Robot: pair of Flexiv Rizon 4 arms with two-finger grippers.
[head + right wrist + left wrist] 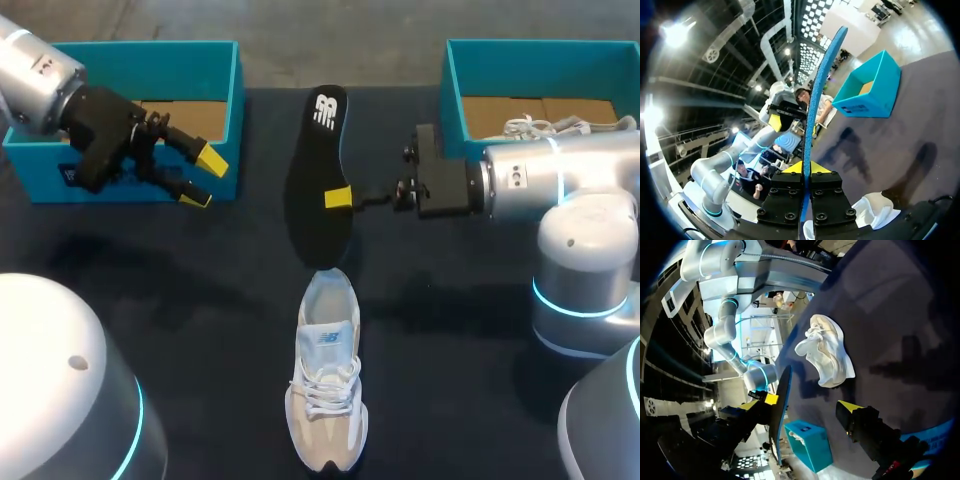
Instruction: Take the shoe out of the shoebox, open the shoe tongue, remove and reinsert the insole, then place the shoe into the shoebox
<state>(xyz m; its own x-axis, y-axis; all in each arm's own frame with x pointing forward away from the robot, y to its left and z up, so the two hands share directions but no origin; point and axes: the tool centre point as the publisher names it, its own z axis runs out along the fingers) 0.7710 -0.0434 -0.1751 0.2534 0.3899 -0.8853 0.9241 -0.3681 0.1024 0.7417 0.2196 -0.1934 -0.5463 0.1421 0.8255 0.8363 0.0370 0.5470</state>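
**A:** The right pincer [340, 197], what is it doing?

**B:** It is pressed onto the insole [322, 140] from both sides, just above the middle of the frame. The left pincer [203, 178] is spread with nothing between its tips, at upper left in front of the left box [150, 58].

**A:** Start with the big things, then. What about the boxes?

**B:** There are two teal ones. The left box at upper left shows only its cardboard floor. The right box [540, 65] at upper right has white laces [545, 125] in it, possibly a second shoe.

**A:** And the shoe?

**B:** The shoe [326, 400] sits on the table [200, 300] at lower centre, well apart from both boxes, toe toward the bottom edge and heel up. I can't tell how far its tongue is pulled open.

**A:** Where is the insole?

**B:** It's out of the shoe. It is long and dark, running up from just beside the heel toward the top centre.

**A:** So how far along is the task?

**B:** I'd say past halfway, with the shoe unboxed and the insole removed. What is left is to slide the insole back in and then put the shoe into a box. The reinsertion looks like the fiddly part, and the free left pincer may need to steady the shoe.
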